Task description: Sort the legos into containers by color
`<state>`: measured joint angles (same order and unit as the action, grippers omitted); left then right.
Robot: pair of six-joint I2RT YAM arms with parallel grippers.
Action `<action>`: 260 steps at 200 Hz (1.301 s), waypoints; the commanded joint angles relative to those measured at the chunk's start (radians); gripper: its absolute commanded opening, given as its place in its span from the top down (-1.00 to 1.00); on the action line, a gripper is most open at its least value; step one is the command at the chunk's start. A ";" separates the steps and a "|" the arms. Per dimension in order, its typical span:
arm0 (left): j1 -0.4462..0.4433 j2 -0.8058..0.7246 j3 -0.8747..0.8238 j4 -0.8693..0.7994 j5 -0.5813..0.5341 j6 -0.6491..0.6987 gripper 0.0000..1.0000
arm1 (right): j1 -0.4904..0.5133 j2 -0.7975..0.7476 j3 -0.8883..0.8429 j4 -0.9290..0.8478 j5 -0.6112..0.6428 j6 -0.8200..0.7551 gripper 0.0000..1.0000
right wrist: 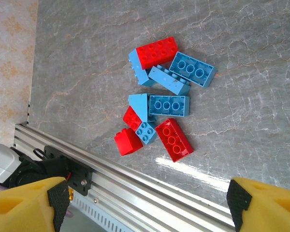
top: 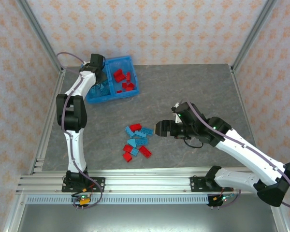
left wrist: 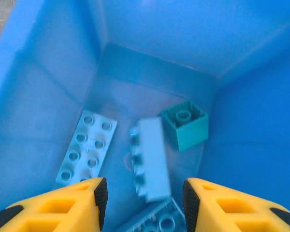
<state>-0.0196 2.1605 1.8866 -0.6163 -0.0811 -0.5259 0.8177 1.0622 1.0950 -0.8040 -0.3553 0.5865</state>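
My left gripper (top: pixel 99 72) hangs open over the left compartment of the translucent blue bin (top: pixel 132 63). In the left wrist view the gripper (left wrist: pixel 145 199) holds nothing. Below it a light blue brick (left wrist: pixel 150 159) looks blurred, loose between a light blue plate (left wrist: pixel 84 145) and a teal cube (left wrist: pixel 185 124). Red bricks (top: pixel 123 79) lie in the right compartment. A mixed pile of red and light blue legos (top: pixel 137 141) sits mid-table. My right gripper (top: pixel 158 128) stands open just right of it. In the right wrist view the right gripper (right wrist: pixel 145 205) is wide open above the pile (right wrist: pixel 162 104).
An aluminium rail (top: pixel 145 181) runs along the near table edge, close below the pile; the right wrist view shows the rail (right wrist: pixel 150 193) under the open fingers. Frame posts and patterned walls bound the grey table (top: pixel 193 87).
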 commanded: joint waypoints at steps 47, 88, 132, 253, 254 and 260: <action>-0.109 -0.643 -0.393 0.041 0.198 -0.025 0.04 | 0.008 0.283 0.111 0.055 0.000 -0.103 -0.72; -0.261 -0.870 -0.686 -0.037 0.237 -0.068 0.05 | 0.008 0.362 0.130 0.112 -0.018 -0.105 -0.72; -0.449 -1.050 -1.010 -0.013 0.280 -0.281 0.08 | 0.008 0.381 0.129 0.106 0.019 -0.106 -0.72; -0.651 -0.769 -1.086 0.107 0.347 -0.174 -0.58 | 0.008 0.358 0.091 0.093 0.061 -0.080 -0.73; -0.652 -0.768 -1.085 0.107 0.347 -0.173 -0.58 | 0.008 0.357 0.090 0.093 0.062 -0.080 -0.73; -0.658 -0.750 -1.080 0.107 0.345 -0.163 -0.59 | 0.007 0.352 0.084 0.094 0.067 -0.078 -0.73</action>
<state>-0.6563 1.3666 0.7715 -0.5465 0.2546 -0.7326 0.8185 1.4555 1.1950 -0.7090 -0.3347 0.4969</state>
